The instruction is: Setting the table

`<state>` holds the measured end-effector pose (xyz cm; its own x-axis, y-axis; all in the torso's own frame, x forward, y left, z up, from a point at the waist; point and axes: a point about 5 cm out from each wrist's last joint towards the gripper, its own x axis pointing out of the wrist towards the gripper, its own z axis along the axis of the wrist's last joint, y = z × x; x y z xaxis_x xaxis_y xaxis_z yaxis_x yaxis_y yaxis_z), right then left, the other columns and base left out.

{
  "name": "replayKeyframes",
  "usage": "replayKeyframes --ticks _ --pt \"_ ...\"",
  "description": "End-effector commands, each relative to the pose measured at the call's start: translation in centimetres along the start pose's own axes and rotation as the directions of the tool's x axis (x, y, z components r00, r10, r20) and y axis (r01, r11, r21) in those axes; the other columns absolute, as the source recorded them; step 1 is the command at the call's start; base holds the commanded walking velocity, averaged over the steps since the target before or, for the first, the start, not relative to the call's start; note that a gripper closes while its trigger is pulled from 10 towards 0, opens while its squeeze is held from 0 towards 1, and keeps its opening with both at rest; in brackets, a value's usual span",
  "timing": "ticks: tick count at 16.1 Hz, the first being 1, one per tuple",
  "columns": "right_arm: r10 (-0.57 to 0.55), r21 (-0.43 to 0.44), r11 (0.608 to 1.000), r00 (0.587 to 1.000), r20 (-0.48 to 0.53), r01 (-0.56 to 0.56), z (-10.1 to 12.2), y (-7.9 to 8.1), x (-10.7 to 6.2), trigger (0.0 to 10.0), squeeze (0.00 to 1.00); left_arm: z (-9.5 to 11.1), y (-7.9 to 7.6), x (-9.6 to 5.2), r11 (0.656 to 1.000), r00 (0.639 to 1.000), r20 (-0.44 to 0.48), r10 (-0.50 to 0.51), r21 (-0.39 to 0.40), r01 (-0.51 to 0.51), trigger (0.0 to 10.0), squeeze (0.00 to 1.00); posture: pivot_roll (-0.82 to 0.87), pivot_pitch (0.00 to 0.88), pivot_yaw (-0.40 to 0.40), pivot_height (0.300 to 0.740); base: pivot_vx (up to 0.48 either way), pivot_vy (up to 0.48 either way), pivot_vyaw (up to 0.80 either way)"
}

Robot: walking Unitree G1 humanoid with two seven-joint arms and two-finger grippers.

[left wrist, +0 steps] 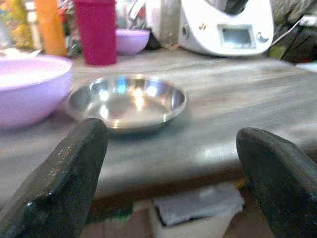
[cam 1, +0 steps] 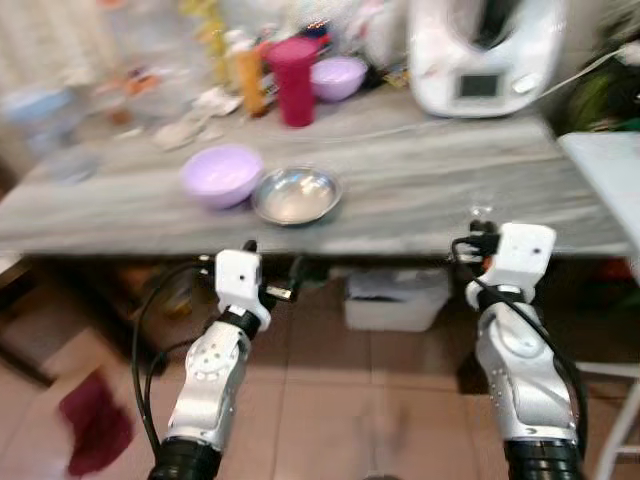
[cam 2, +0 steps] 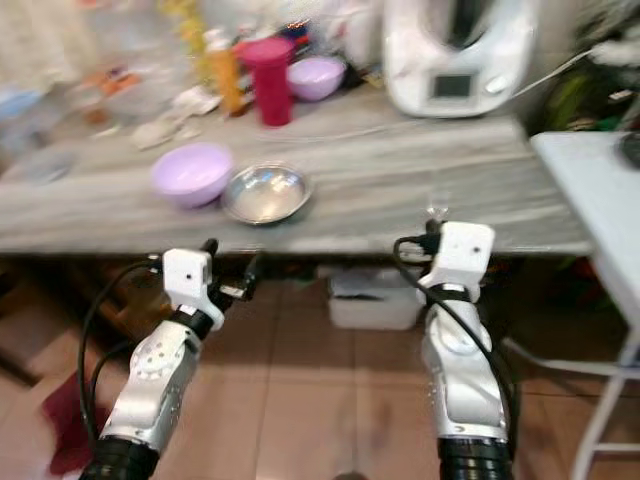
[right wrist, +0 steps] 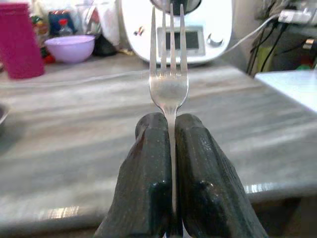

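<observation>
A: The right gripper (right wrist: pixel 168 144) is clamped on the fork (right wrist: pixel 169 74), tines forward and past the fingertips, handle pinched between the two pads. It sits just short of the tabletop (cam 1: pixel 420 190) edge, clearly above its height.

B: And the left gripper (left wrist: pixel 168 163)?

A: Spread wide and empty, also short of the edge. Straight ahead of it lies the steel dish (cam 1: pixel 296 194), with the lilac bowl (cam 1: pixel 222 175) touching or nearly touching that dish on the side away from the right gripper.

B: So where should the fork go?

A: My guess is beside the dish, on the side nearer the right gripper, where the tabletop is bare. Beyond that stretch stands the white appliance (cam 1: pixel 482 55), well clear of it.

B: How to do it well?

A: Reach forward over the edge first, keeping the wrist level so the fork stays about flat. Lower until the handle is close to the surface before letting go, or it may bounce and slide. Keep it near the dish, not on its rim.

B: Any risk?

A: The views are blurred, so I would settle before lowering.
</observation>
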<state>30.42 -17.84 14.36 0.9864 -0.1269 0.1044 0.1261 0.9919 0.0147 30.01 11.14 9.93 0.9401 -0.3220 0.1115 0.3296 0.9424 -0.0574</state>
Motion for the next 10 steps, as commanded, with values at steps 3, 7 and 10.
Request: replayKeyframes --ticks 3,7,10 --pt "0.048 0.011 0.999 0.999 0.014 -0.049 0.4 1.4 0.2 10.0 0.00 -0.3 1.1 -0.6 1.000 1.000 -0.018 0.022 0.014 -0.022 10.0 0.00 -0.28 0.058 0.035 0.740 0.345 0.000 0.00" --pt "0.057 0.016 0.998 0.998 0.011 -0.057 0.3 1.6 0.2 10.0 0.00 0.4 0.9 -0.9 1.000 0.999 0.036 -0.004 0.003 0.004 10.0 0.00 -0.27 0.063 0.036 0.740 0.314 0.000 0.00" --pt "0.057 0.022 0.998 0.998 0.020 -0.057 0.4 1.6 0.0 10.0 0.00 0.6 0.8 -1.7 0.996 0.997 0.044 -0.058 0.068 0.055 10.0 0.00 -0.27 0.065 0.038 0.740 0.000 0.000 0.00"
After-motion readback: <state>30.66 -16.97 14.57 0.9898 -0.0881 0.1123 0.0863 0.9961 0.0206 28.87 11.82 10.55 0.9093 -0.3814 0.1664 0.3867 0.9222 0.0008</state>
